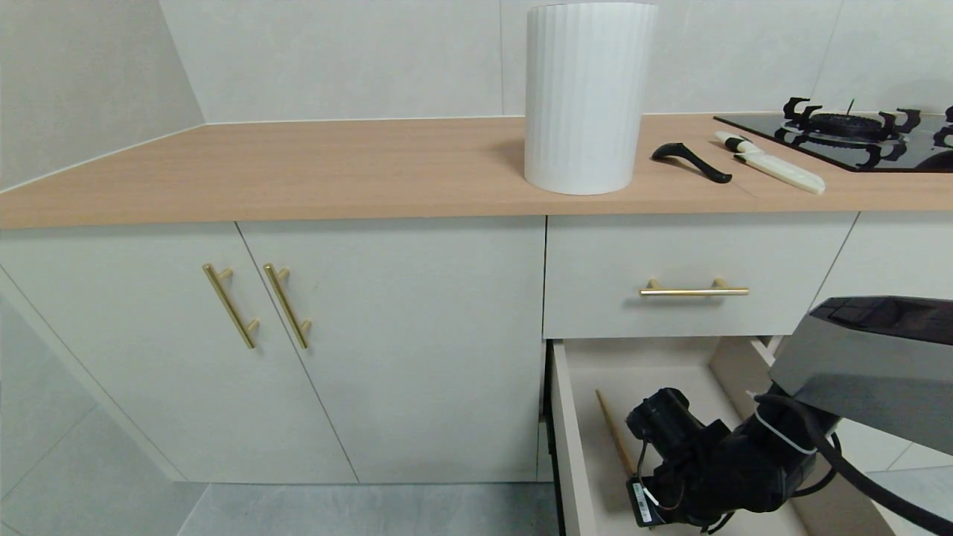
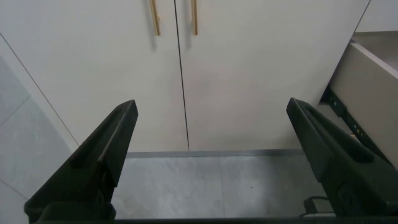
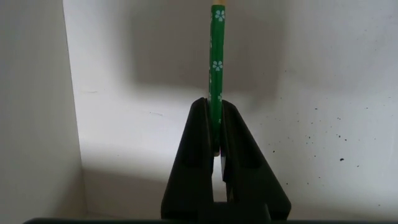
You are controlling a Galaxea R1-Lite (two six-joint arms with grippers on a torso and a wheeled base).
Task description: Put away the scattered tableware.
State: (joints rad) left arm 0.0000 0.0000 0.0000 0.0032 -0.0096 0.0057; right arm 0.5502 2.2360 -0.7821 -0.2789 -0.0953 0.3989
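The chopstick (image 3: 217, 68), green and printed with small white flowers rather than any writing, was clamped between the closed fingers of the right gripper (image 3: 215, 109). It pointed straight out from the gripper, low over the pale floor of the open drawer (image 1: 569, 417). Dark specks dotted that floor off to one side.

In the head view a thin tan stick (image 1: 614, 435) showed near the drawer's left wall, just beside the right arm; it was the bare end of the same chopstick. A small white sticker (image 1: 642, 505) on that wrist carried print too small to read.

Above the open drawer sat a closed drawer (image 1: 692, 253) with a gold bar handle. On the wooden counter (image 1: 335, 171) stood a tall white ribbed canister (image 1: 584, 97). To its right lay a black curved utensil (image 1: 689, 160) and a white knife (image 1: 774, 167), near each other but apart, with the black stove (image 1: 841, 134) behind them.

The left gripper (image 2: 210, 106) hung with its fingers spread wide and nothing between them. It faced the cupboard doors (image 2: 180, 68) and the grey floor tiles.
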